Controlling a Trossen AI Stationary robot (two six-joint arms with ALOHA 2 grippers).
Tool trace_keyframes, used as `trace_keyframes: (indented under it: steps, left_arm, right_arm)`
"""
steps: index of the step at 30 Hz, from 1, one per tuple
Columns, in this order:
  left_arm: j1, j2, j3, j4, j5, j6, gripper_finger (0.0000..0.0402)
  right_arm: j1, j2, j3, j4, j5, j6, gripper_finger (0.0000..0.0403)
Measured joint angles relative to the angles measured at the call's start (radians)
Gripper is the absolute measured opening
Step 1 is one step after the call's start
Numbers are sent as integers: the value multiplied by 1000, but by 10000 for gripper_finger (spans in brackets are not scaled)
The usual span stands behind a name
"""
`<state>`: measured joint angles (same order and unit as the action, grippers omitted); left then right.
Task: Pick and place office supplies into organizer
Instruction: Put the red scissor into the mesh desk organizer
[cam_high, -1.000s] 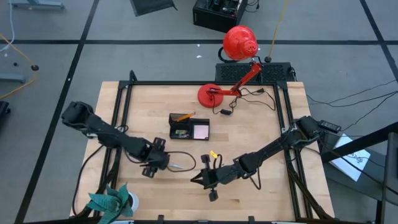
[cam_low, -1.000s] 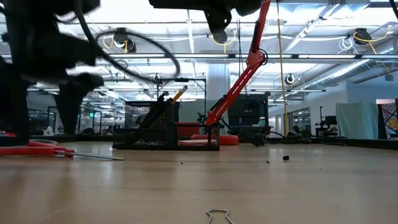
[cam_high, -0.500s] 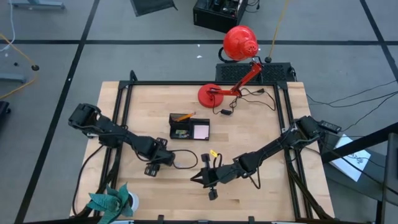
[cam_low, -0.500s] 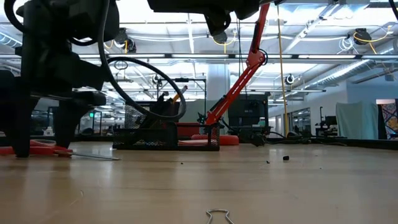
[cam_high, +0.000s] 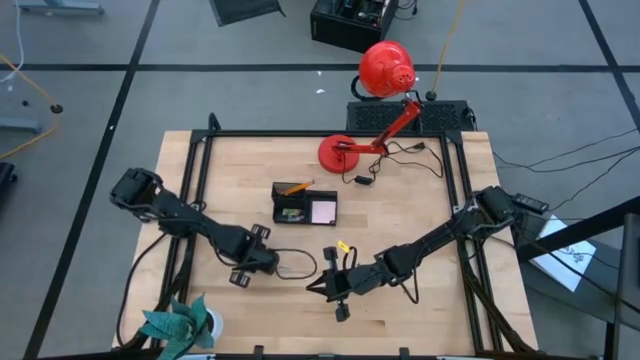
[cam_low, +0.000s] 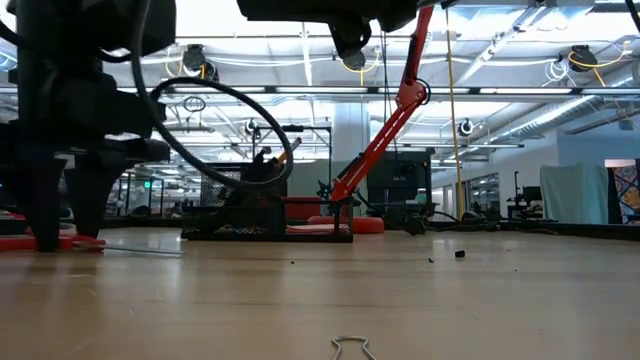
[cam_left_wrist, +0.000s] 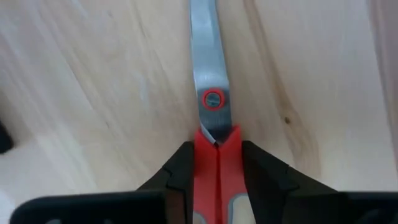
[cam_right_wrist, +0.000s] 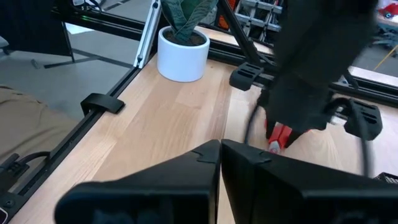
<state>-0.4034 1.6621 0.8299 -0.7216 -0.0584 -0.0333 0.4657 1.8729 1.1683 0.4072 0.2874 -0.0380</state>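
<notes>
The red-handled scissors (cam_left_wrist: 214, 124) lie flat on the table in the near left part, blades closed. My left gripper (cam_high: 262, 264) stands over them, pointing down and shut on their red shanks; the low view shows its fingers down at the red handle (cam_low: 62, 241). My right gripper (cam_high: 318, 288) is shut and empty near the table's front middle, pointing left. The black organizer (cam_high: 290, 205) sits mid-table and holds an orange pencil (cam_high: 294, 187) and a pink notepad (cam_high: 323, 211). A yellow tag is on my right gripper's cable. My left gripper pinches the scissors' two red shanks (cam_left_wrist: 217, 165) between its fingers (cam_left_wrist: 184, 168), just behind the pivot screw (cam_left_wrist: 213, 99). The fingers come from above, pointing down, and lie across the scissors. The scissors rest flat on the table, blades pointing away from the gripper.
A red desk lamp's base (cam_high: 338, 152) and its cable stand at the far middle. The plant in a white pot (cam_high: 180, 325) is at the near left corner. A wire clip (cam_low: 350, 347) lies close to the low camera. A small black piece (cam_high: 342, 313) lies near my right gripper.
My left gripper has come down onto the scissors and drawn its fingers in against the red shanks. The scissors have stayed flat on the table.
</notes>
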Motion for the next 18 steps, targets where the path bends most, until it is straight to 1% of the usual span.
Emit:
trace_keyframes:
  steps: [3,6,9,10,16,18]
  left_arm:
    - [-27,10,61,-89,-58,14,94]
    - [-36,12,133,-215,-124,15,93]
    - [-49,10,215,-266,-169,28,90]
    - [-51,10,239,-308,-188,32,90]
    - [-54,7,406,-551,-376,32,89]
    - [-44,7,454,-631,-425,44,88]
  right_arm:
    - [-2,0,0,0,0,0,9]
    - [-7,0,0,0,0,-1,9]
    - [-8,0,0,-1,0,-1,9]
    - [-8,0,0,-1,0,-1,9]
    - [-5,0,0,-1,0,0,9]
    - [1,0,0,-6,0,-1,9]
